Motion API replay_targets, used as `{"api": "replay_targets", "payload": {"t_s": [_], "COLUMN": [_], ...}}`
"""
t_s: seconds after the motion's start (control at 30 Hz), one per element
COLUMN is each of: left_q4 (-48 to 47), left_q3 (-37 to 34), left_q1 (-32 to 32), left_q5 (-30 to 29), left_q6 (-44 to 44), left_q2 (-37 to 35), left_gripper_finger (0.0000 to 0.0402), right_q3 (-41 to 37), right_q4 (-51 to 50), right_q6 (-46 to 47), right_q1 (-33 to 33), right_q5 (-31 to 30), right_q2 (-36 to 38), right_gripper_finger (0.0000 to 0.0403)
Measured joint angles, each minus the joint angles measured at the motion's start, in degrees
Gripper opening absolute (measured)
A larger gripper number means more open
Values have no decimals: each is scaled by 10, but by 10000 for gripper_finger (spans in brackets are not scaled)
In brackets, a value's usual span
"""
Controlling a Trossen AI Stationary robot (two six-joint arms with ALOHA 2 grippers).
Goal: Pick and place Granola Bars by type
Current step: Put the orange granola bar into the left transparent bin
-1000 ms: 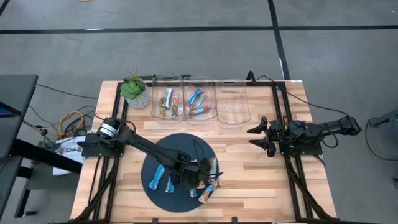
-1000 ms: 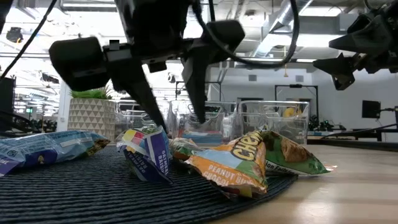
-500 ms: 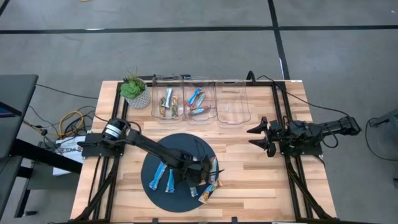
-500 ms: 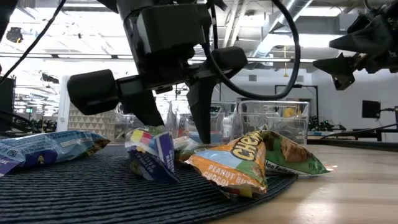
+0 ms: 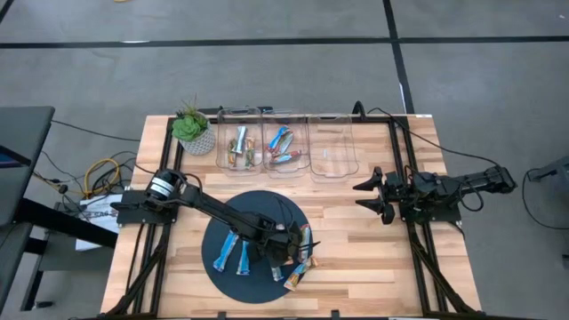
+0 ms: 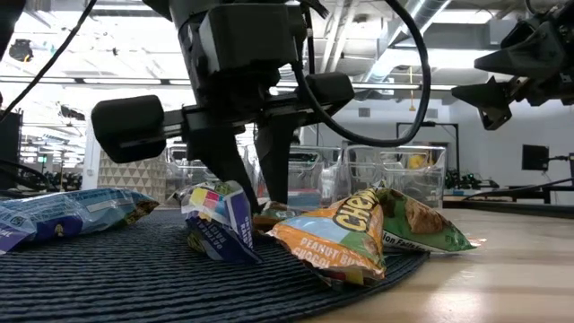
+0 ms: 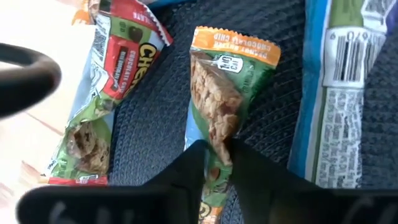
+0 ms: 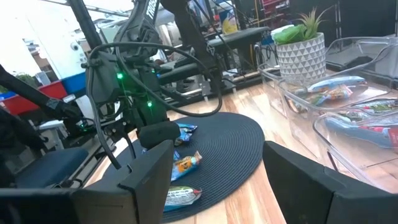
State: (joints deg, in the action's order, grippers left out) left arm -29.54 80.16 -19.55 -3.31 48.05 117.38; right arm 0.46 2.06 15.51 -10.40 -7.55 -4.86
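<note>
Pinching an orange-topped granola bar [image 7: 219, 118], left fingers [image 7: 186, 174] near the mat edge [image 5: 302, 280]; right fingers [image 8: 155, 162] wide.

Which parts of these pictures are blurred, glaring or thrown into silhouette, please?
Low view: the left gripper is a dark silhouette against bright ceiling lights. Left wrist view: its fingers are blurred, while the orange-topped bar is sharp. Right wrist view: the clear bins show glare.

Left gripper [image 6: 254, 199] among Granola Bars [image 6: 345, 235]
</note>
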Motion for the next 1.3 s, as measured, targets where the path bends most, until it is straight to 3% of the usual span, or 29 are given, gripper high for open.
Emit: {"api": "replay_targets", "payload": {"t_s": [0.23, 0.53, 0.7, 1.3], "left_q4": [26, 18, -40, -342], "left_q3": [0, 50, 111, 313], "left_q1": [0, 1, 13, 122], "left_q5": [-25, -104, -151, -154], "left_q6": [-58, -214, -316, -441], "left_q2": [0, -1, -2, -2], "left_gripper_finger": [20, 2, 2, 1], "right_q3": [0, 0, 0, 0], "right_q4": [0, 0, 0, 0], "right_q6": [0, 0, 0, 0], "right_q1": [0, 0, 0, 0], "right_q5": [0, 0, 0, 0], "right_q2": [0, 0, 0, 0], "right_gripper_finger": [244, 244, 244, 244]}}
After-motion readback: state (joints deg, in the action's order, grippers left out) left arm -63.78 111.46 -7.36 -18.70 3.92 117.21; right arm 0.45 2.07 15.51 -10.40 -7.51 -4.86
